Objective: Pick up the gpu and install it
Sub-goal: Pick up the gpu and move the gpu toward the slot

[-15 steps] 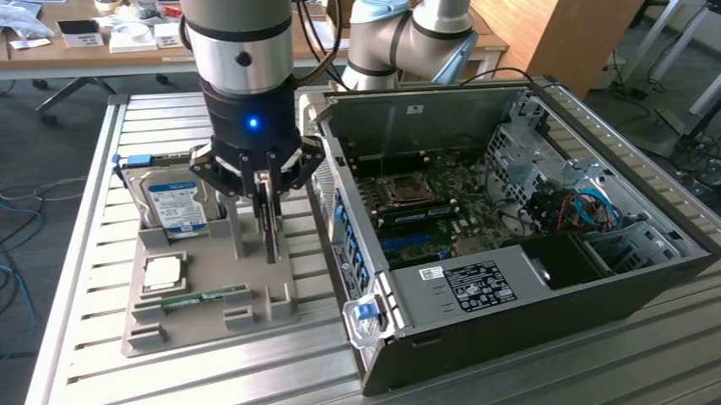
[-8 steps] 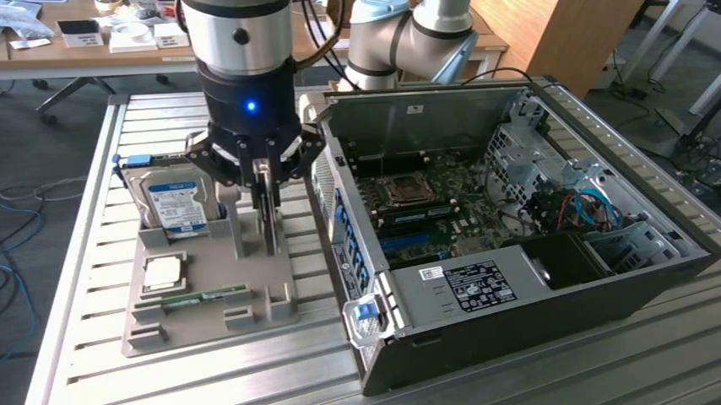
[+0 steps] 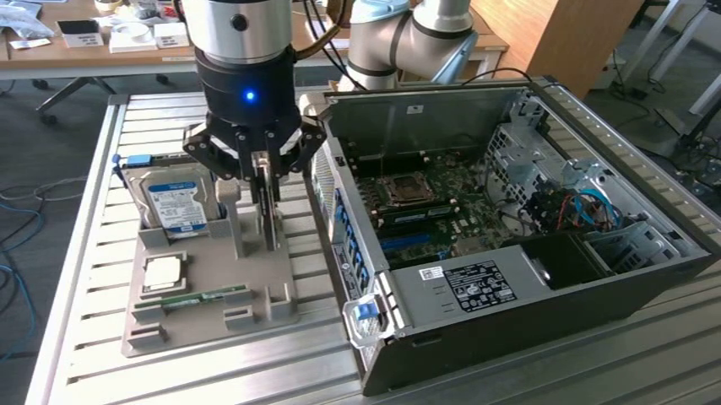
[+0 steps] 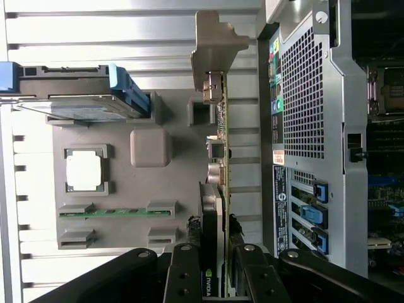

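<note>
Your gripper (image 4: 218,252) is pinching the gpu (image 4: 213,208). One finger is pressing on the black shroud side and the other on the green board side, so the card is sitting between them on its edge. The card is hanging upright, out of its slot, over the edge of the grey fixture tray (image 3: 265,283) that is nearest to the computer case (image 3: 541,308), just beside the case's rear panel. Its silver bracket (image 4: 214,38) is pointing away from the fingers.

I am judging that you are in the pick-up step. The grip is looking closed, and the card is already up out of the tray's holder. The install part is not yet done, because the motherboard (image 3: 440,194) inside the open case is showing no card.

In my opinion, the next move is calling for a straight move further upward, so that the card's lower edge is not scraping the case wall. It is also calling for a firm, even pinch, because the card is thin and can tilt between the fingers. The case wall is very near, so you are having little room on that side.

Farther out on the tray, the hard drive (image 3: 175,207), the processor (image 3: 164,272) and the memory stick (image 3: 208,297) are lying in their own places, well apart from the gripper. The tray and the case are both standing on the slatted bench (image 3: 90,354).
</note>
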Robot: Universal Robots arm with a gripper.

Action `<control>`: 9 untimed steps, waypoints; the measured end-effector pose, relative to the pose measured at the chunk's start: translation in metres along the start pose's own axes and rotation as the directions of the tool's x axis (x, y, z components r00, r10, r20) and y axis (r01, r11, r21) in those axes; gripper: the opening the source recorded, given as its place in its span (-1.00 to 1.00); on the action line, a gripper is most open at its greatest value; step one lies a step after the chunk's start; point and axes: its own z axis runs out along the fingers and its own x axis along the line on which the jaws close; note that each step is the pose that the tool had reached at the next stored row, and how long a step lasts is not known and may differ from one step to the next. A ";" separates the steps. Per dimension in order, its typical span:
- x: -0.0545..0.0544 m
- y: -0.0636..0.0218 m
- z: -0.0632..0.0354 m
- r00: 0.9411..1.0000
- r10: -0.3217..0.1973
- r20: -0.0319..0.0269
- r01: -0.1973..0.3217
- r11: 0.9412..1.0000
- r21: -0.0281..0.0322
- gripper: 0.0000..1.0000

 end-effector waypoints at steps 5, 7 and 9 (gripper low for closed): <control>0.000 0.0004 -0.0081 1.000 0.000 0.000 0.000 1.000 0.000 -0.47; 0.000 0.0006 -0.0142 1.000 0.000 0.000 0.000 1.000 0.000 -0.47; -0.001 0.0009 -0.0206 1.000 0.000 0.000 0.000 1.000 0.000 -0.47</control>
